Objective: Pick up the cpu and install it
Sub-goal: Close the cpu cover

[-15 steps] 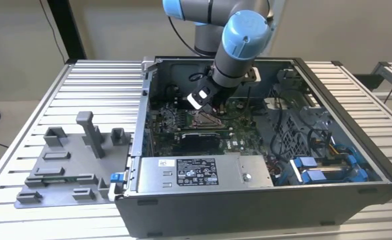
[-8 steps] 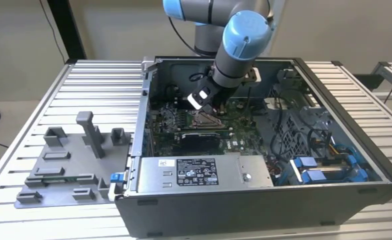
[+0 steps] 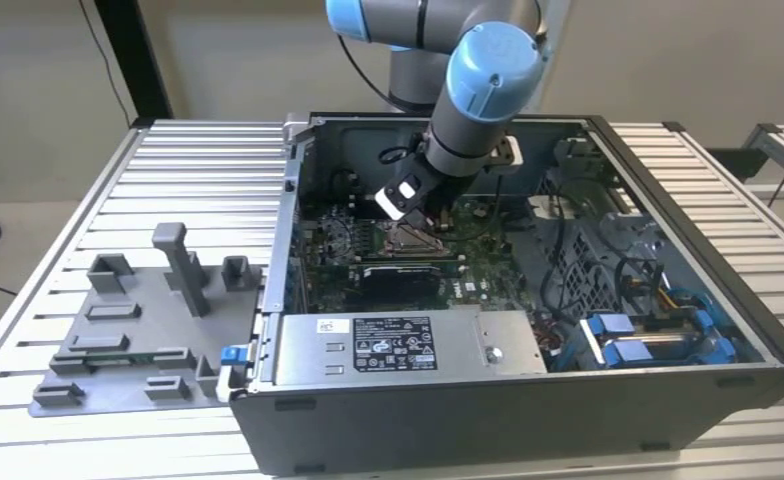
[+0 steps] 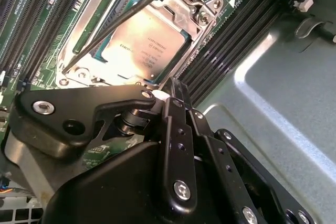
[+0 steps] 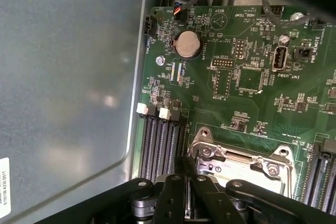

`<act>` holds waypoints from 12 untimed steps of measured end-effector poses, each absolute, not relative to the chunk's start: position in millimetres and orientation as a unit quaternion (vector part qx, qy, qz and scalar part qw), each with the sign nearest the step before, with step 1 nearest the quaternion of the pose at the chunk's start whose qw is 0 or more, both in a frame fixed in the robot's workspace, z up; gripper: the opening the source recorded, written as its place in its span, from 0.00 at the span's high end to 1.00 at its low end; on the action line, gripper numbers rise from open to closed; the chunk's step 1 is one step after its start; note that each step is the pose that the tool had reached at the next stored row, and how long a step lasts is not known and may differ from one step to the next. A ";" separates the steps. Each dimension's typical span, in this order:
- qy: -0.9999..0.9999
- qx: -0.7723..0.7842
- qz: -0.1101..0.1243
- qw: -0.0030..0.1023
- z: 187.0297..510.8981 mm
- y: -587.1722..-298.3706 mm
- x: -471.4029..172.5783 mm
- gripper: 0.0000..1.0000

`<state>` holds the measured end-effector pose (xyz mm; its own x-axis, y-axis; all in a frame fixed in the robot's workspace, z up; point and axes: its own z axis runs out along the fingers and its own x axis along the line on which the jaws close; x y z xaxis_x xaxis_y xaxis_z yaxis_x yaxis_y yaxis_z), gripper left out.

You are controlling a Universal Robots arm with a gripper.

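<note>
The cpu (image 4: 142,40), a flat square chip with a silvery top, lies inside the metal-framed socket (image 4: 195,29) on the green motherboard. A thin metal lever (image 4: 115,22) crosses slantwise over it. My gripper (image 4: 170,88) hangs just above the socket's edge, beside the cpu, with its black fingers drawn together and nothing visible between them. In the exterior view the gripper (image 3: 412,212) reaches down into the open computer case (image 3: 712,250), right over the socket (image 3: 412,238). In the first wrist view the gripper (image 5: 185,170) sits at the edge of the socket frame (image 5: 241,162).
A grey plastic tray (image 3: 139,340) with upright posts lies on the slatted table at the exterior view's left. Inside the case sit a power supply (image 3: 406,345), blue-clipped drive bays and memory slots (image 5: 160,140) beside the socket. The case walls close in the arm.
</note>
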<state>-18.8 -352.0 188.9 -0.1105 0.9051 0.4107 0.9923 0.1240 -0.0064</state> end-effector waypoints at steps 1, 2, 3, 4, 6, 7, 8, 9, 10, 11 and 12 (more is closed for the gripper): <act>-0.732 -0.648 -0.137 0.160 188.9 -352.1 -18.8 1.00; -0.732 -0.648 -0.136 0.160 188.9 -352.1 -18.7 1.00; -0.732 -0.648 -0.136 0.160 188.9 -352.2 -18.7 1.00; -0.732 -0.648 -0.136 0.160 188.8 -352.3 -18.7 1.00; -0.732 -0.648 -0.136 0.160 188.7 -352.5 -18.6 1.00; -0.732 -0.648 -0.136 0.160 188.6 -352.5 -18.6 1.00; -0.732 -0.648 -0.136 0.160 188.4 -352.5 -18.5 1.00; -0.732 -0.648 -0.136 0.160 188.2 -352.6 -18.4 1.00; -0.732 -0.648 -0.136 0.160 187.9 -352.6 -18.3 1.00; -0.732 -0.648 -0.136 0.160 187.6 -352.5 -18.1 1.00; -0.732 -0.648 -0.136 0.160 187.3 -352.5 -17.9 1.00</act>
